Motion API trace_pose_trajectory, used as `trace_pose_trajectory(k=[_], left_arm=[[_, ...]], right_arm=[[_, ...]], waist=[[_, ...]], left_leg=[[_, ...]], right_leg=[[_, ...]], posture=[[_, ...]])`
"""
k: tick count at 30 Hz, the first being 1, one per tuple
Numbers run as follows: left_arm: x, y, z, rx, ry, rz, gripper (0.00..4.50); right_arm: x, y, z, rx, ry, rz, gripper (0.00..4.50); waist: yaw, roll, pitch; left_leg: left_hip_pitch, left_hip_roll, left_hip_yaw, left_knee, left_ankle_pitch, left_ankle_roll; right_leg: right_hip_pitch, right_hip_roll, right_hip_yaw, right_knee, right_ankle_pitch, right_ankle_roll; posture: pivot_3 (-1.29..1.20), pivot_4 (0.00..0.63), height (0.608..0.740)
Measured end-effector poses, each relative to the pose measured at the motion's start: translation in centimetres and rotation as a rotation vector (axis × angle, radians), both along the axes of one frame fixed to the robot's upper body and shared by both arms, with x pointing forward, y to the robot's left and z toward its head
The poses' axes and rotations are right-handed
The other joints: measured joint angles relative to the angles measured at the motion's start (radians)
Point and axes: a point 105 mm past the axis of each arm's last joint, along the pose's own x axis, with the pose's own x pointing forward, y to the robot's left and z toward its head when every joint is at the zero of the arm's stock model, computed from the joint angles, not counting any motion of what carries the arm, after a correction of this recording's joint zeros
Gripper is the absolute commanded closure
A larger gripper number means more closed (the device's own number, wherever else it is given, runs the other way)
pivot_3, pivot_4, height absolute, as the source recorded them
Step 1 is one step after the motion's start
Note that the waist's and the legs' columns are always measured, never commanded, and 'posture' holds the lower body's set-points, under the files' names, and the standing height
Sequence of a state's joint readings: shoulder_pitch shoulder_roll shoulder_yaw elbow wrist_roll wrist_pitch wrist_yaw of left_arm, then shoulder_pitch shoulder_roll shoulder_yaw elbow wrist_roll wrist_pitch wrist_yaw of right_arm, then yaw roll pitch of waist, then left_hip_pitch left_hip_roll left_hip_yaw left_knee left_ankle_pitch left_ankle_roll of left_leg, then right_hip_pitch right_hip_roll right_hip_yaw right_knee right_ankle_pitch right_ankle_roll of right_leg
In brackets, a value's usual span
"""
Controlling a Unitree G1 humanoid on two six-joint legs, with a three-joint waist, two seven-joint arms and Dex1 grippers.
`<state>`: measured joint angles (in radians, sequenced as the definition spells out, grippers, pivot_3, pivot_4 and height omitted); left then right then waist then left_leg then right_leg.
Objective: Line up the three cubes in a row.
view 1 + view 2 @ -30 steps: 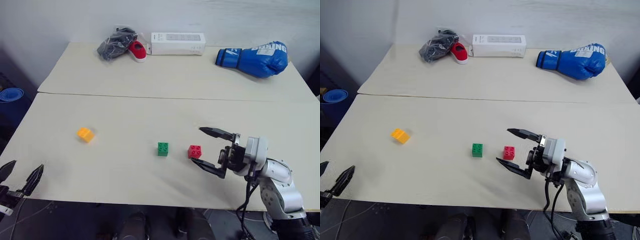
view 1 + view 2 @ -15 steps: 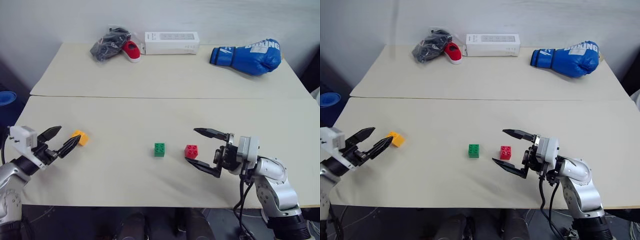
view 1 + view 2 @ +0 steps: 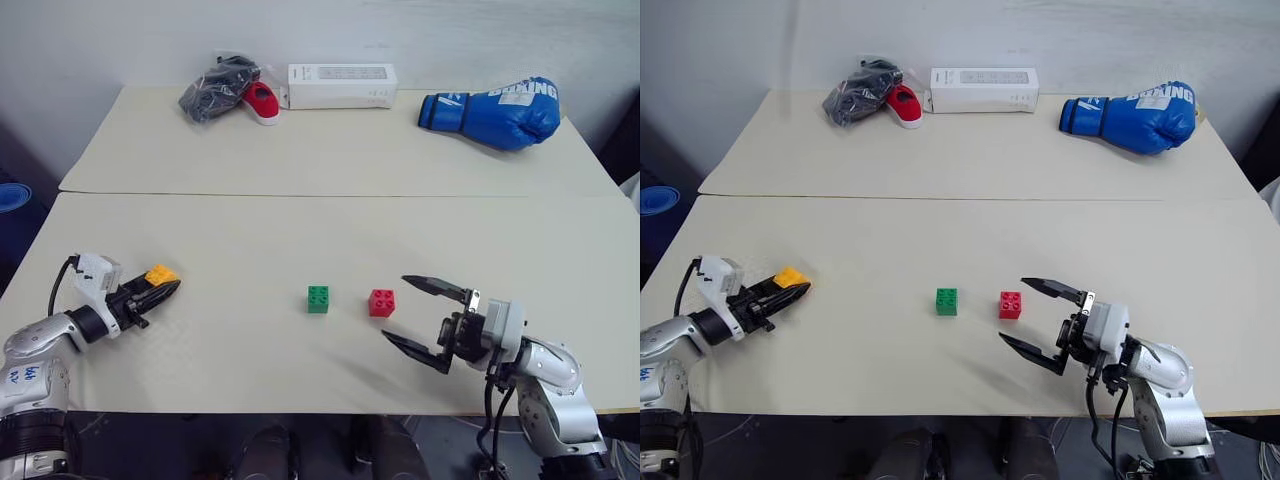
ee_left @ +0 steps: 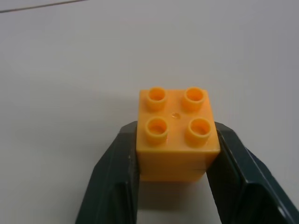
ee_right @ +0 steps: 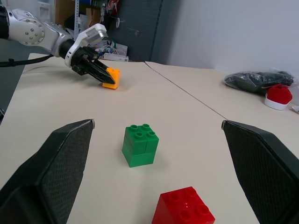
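Observation:
The orange-yellow cube (image 3: pixel 160 274) sits on the table at the left, studs up, and my left gripper (image 3: pixel 160 288) is shut on it, one finger (image 4: pixel 117 177) against each side. The green cube (image 3: pixel 318 299) and the red cube (image 3: pixel 381 302) stand side by side near the table's middle, a small gap between them. My right gripper (image 3: pixel 396 309) is open just right of the red cube, pointing left at it, apart from it and holding nothing. In the right wrist view the red cube (image 5: pixel 184 210) is nearest, the green cube (image 5: pixel 140 144) behind it.
A blue boxing glove (image 3: pixel 495 110) lies at the back right. A white box (image 3: pixel 342 86), a small red shoe (image 3: pixel 263 102) and a dark bag (image 3: pixel 212 85) lie along the back edge. A seam (image 3: pixel 330 195) crosses the table (image 3: pixel 300 240).
My left gripper came in from the table's front left corner to the orange-yellow cube and shut on it. My right gripper dropped slightly and stays open.

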<state>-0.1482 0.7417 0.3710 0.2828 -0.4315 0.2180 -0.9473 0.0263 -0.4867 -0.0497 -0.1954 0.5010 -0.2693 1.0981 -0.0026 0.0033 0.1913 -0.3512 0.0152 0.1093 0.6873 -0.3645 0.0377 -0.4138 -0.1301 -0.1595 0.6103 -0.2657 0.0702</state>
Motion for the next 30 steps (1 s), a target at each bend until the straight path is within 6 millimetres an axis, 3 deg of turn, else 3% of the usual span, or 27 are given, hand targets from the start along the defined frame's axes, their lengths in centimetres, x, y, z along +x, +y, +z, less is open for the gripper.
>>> trace_pose_trajectory(k=[6, 12, 18, 22, 27, 30], left_arm=[[0.4, -4.0, 3.4, 0.135, -0.107, -0.396, 2.99], [0.9, -9.3, 2.2, 0.27, -0.083, -0.833, 2.99], [2.7, -10.9, 1.2, 0.308, -0.078, -0.878, 2.99], [2.9, -11.5, -0.3, 0.316, -0.038, -0.908, 2.99], [3.2, -11.7, -0.4, 0.338, -0.047, -0.925, 2.99], [3.1, -11.8, -0.6, 0.34, -0.027, -0.938, 2.04]], right_arm=[[0.0, -0.5, -0.1, -0.027, -0.007, -0.012, 0.0], [0.0, -2.0, 0.2, -0.079, 0.003, -0.037, 0.0], [-0.3, -2.5, 0.5, -0.087, 0.028, -0.052, 0.0], [-0.7, -2.5, 1.2, -0.088, 0.017, -0.066, 0.0], [-0.7, -2.7, 1.2, -0.09, 0.026, -0.076, 0.0], [-0.7, -2.8, 1.1, -0.093, 0.028, -0.074, 0.0]], waist=[[0.012, 0.0, 0.0], [0.011, 0.001, 0.0], [0.001, 0.0, 0.0], [0.001, 0.0, 0.0], [0.002, 0.0, 0.0], [0.003, 0.0, 0.0]], left_leg=[[0.0, -0.002, 0.0, 0.0, 0.0, 0.0], [-0.001, -0.002, 0.001, 0.001, 0.001, 0.001], [-0.001, -0.001, 0.002, 0.001, 0.002, 0.002], [-0.001, -0.001, 0.002, 0.001, 0.002, 0.002], [-0.001, -0.001, 0.001, 0.003, 0.002, 0.002], [-0.001, -0.002, 0.001, 0.003, 0.002, 0.002]], right_leg=[[0.0, -0.001, 0.0, 0.0, 0.0, 0.0], [0.0, 0.002, 0.0, 0.0, 0.0, 0.0], [0.0, 0.004, 0.0, 0.001, 0.0, 0.0], [0.0, 0.003, 0.0, 0.001, 0.0, 0.0], [0.0, 0.002, 0.0, 0.001, 0.0, 0.001], [0.0, 0.001, 0.0, 0.002, 0.0, 0.001]], posture=[[0.0, 0.15, 0.74], [0.0, 0.15, 0.74], [0.0, 0.15, 0.74], [0.0, 0.15, 0.74], [0.0, 0.15, 0.74], [0.0, 0.15, 0.74]])
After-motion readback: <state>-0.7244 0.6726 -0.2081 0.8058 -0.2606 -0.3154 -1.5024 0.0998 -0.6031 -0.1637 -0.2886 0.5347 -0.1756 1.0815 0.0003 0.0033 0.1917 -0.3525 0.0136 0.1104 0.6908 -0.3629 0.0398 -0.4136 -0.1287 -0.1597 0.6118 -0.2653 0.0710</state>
